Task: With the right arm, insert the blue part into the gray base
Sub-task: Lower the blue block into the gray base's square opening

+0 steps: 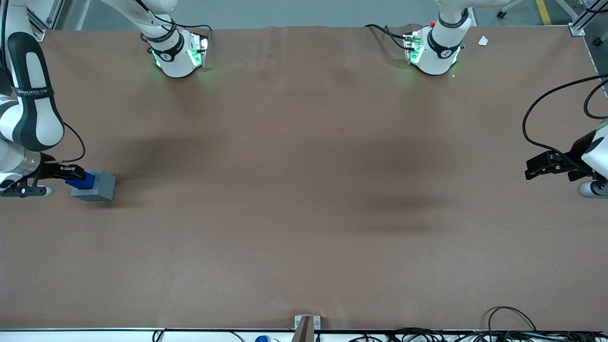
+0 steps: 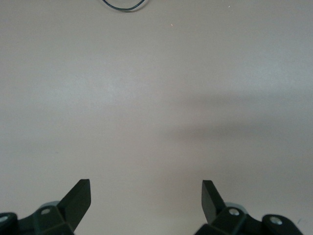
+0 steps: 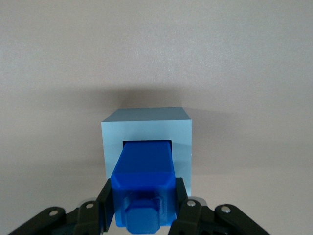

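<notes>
The gray base [image 1: 100, 186] sits on the brown table at the working arm's end, its socket face turned up toward my gripper. The blue part [image 1: 80, 182] sticks out of that face, upright. My right gripper [image 1: 75, 176] reaches down from above and is shut on the blue part. In the right wrist view the blue part [image 3: 145, 166] runs from between the black fingers [image 3: 105, 205] into the square socket of the gray base [image 3: 146, 125]. Its stub end points back at the camera. The gripper [image 3: 144, 198] clamps the block's two sides.
The two arm bases [image 1: 178, 54] [image 1: 434, 52] stand at the table edge farthest from the front camera. The parked gripper [image 1: 541, 166] hangs at the parked arm's end. Cables [image 1: 513, 327] lie along the nearest edge. A small white scrap [image 1: 483, 41] lies near the parked arm's base.
</notes>
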Motion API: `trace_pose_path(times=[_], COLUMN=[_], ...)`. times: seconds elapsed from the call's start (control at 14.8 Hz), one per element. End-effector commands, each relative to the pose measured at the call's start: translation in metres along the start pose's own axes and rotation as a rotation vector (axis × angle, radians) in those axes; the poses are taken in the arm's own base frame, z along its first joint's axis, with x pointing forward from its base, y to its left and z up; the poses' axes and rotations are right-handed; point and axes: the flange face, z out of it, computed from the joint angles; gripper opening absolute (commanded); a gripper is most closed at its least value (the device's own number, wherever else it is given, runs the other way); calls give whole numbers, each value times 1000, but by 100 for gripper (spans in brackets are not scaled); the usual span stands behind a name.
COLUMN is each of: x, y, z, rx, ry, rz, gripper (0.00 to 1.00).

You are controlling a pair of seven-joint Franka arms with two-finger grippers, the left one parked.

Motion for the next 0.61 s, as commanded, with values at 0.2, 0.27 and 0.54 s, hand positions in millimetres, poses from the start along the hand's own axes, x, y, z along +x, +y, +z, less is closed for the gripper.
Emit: trace_pose_path(times=[0.2, 0.27, 0.54], x=[5, 7, 16], y=[7, 4, -2], z=[-9, -12, -57], rx=[-5, -6, -9], ry=[14, 18, 34], rz=[0, -8, -34], gripper=[100, 100, 100])
